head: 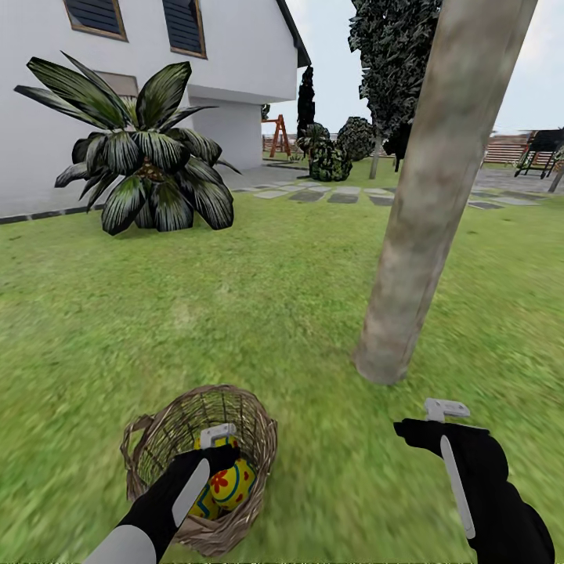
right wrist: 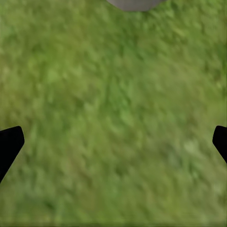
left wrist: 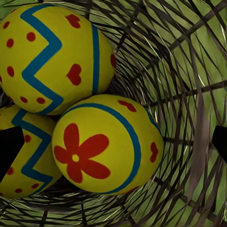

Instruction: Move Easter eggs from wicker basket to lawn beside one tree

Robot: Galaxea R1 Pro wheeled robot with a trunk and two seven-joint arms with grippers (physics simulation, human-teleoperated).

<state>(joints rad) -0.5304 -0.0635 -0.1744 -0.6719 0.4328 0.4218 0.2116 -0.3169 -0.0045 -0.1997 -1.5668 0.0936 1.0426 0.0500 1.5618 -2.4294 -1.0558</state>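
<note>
Left end effector (head: 218, 440) hangs over the mouth of the wicker basket (head: 157, 439), its fingers spread wide and gripping nothing; in the left wrist view the two dark fingertips (left wrist: 9, 149) sit far apart at the frame's edges. Between them lie the three Easter eggs (left wrist: 106, 144), packed together at the basket's bottom and touching one another (a zigzag-marked one lies uppermost). The woven wall rises close around them, leaving little room at the sides.

The basket stands on the lawn (head: 274, 298), near the foot of the tree (head: 423, 235), whose bare trunk leans up and out of the head view. Open grass lies between basket and trunk and spreads wide on every side. A bushy palm (head: 145, 157) and the white house (head: 157, 70) stand well back, with grey stepping stones (head: 345, 194) beyond.

The left arm reaches forward and down into the basket's rim. The right end effector (head: 439, 419) hovers over bare grass just short of the trunk's base, likewise released, its fingertips (right wrist: 10, 142) wide apart above the lawn.
</note>
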